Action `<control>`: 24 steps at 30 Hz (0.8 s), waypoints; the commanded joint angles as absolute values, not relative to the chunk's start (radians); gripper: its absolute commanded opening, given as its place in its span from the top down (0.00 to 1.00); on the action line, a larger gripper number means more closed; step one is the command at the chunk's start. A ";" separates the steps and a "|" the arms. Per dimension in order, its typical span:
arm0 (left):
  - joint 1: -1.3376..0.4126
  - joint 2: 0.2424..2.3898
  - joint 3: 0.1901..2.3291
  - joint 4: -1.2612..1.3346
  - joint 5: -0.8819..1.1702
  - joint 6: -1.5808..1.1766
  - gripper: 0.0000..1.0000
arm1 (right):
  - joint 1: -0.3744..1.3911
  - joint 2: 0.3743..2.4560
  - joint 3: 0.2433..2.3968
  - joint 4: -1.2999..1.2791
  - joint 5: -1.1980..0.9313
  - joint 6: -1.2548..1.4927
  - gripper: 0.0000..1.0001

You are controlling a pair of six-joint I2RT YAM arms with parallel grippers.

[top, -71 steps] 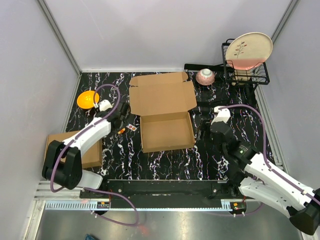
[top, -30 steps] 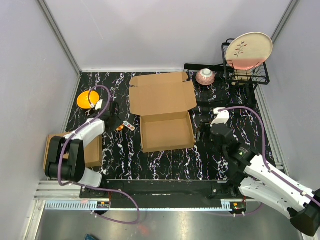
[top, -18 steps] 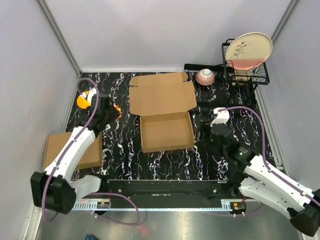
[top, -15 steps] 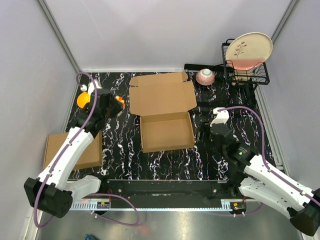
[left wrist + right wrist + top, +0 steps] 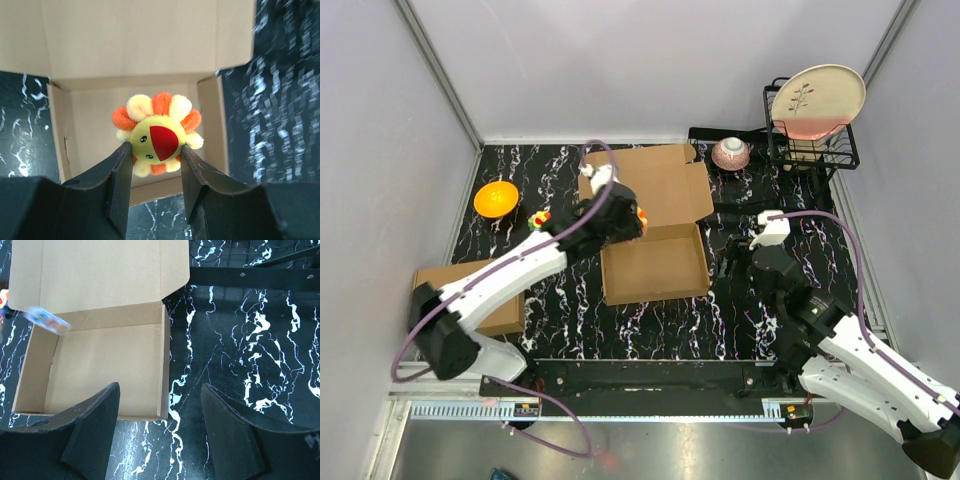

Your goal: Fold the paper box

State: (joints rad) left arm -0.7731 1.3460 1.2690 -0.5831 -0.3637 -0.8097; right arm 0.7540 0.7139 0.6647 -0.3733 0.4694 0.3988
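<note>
The paper box (image 5: 655, 265) lies in the middle of the table, its tray up and its lid (image 5: 645, 190) flat behind it. My left gripper (image 5: 630, 224) hangs over the tray's far left corner, shut on a yellow-and-orange flower plush (image 5: 641, 213). From the left wrist, the plush (image 5: 157, 139) sits pinched between both fingers (image 5: 120, 170) above the tray (image 5: 95, 117). My right gripper (image 5: 732, 262) is open just right of the box. Its wrist view shows the right gripper (image 5: 160, 387) over the tray's right wall (image 5: 165, 365), holding nothing. A blurred white-and-orange tag (image 5: 47, 320) dangles over the left wall.
A second plain carton (image 5: 428, 278) lies at the left edge under my left arm. An orange bowl (image 5: 496, 197) and a small colourful toy (image 5: 537, 218) sit left of the box. At the back right are a pink bowl (image 5: 731, 152) and a black rack (image 5: 835, 155) holding a plate (image 5: 817, 98).
My left arm lifted the flower plush off the table left of the box and swung it right, over the tray's far left corner. The right arm barely shifted.
</note>
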 commanded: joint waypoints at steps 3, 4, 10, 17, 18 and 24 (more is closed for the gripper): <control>-0.833 1.488 1.249 -0.526 -0.341 -0.844 0.76 | 0.761 0.699 0.701 -0.405 0.511 0.388 0.28; -0.833 1.502 1.258 -0.522 -0.336 -0.838 0.75 | 0.762 0.701 0.698 -0.405 0.508 0.391 0.28; -0.839 1.617 1.330 -0.555 -0.324 -0.802 0.64 | 0.761 0.713 0.698 -0.405 0.508 0.396 0.28; -0.836 1.665 1.370 -0.607 -0.347 -0.776 0.47 | 0.762 0.719 0.695 -0.403 0.500 0.407 0.28; -0.835 1.657 1.371 -0.612 -0.362 -0.769 0.45 | 0.761 0.721 0.693 -0.402 0.499 0.405 0.28; -0.808 1.548 1.367 -0.673 -0.426 -0.736 0.39 | 0.762 0.762 0.703 -0.390 0.503 0.402 0.28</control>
